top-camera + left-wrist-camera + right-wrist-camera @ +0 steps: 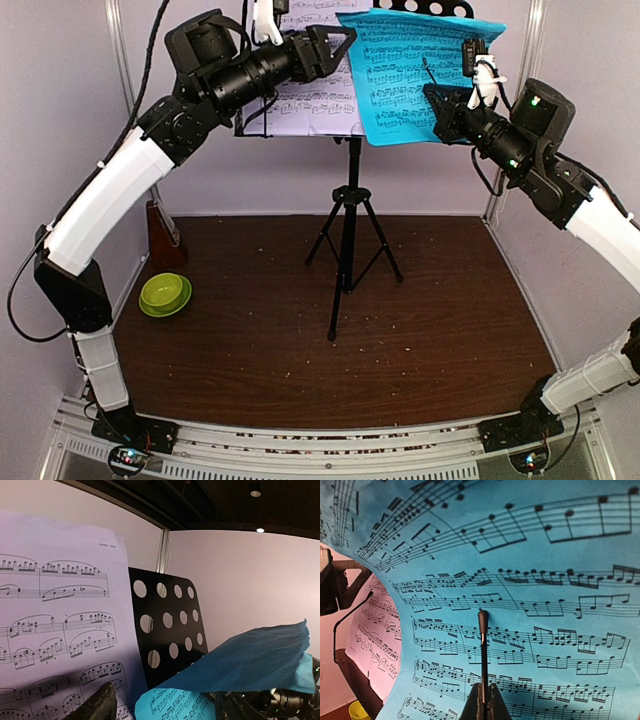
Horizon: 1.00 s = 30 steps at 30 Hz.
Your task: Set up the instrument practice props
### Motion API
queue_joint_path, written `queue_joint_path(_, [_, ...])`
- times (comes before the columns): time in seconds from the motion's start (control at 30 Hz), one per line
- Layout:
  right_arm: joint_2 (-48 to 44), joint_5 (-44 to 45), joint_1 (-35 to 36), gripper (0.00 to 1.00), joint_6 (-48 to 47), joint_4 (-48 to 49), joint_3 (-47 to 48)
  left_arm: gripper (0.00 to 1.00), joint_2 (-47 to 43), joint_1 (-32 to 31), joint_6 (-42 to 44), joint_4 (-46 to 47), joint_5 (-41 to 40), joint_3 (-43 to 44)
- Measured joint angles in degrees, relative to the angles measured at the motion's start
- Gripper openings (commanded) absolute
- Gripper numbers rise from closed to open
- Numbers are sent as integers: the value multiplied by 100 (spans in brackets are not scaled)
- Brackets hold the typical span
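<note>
The black perforated music stand (348, 215) stands on its tripod at the table's middle. The white sheet (315, 100) rests on the left of its desk (165, 630). The cyan sheet (405, 75) leans on the right and curls forward over the desk. My left gripper (338, 45) is open at the white sheet's upper right, one finger (97, 705) low against the white sheet (55, 620). My right gripper (435, 98) is shut on a thin black-tipped wire page holder (483, 640) in front of the cyan sheet (545, 605). The brown metronome (163, 235) stands far left, partly hidden by my left arm.
A lime-green bowl (165, 293) sits on the dark table at the left, in front of the metronome. The tripod legs (345, 270) spread over the table's centre. White walls and frame posts close in the back and sides. A second wire holder (350, 615) shows by the white sheet.
</note>
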Motion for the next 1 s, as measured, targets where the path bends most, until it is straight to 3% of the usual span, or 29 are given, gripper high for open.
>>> queue_joint_path(0.2, [0, -2, 0, 0, 4, 15, 0, 51, -9, 11, 31, -98, 151, -205])
queue_joint_path(0.4, [0, -2, 0, 0, 4, 81, -39, 21, 83, 68, 151, -59, 385, 57])
queue_joint_path(0.87, [0, -9, 0, 0, 0, 98, -42, 17, 481, 168, 498, 190, 1045, 584])
queue_joint_path(1.0, [0, -13, 0, 0, 0, 98, -42, 5, 520, 168, 627, 195, 1161, 584])
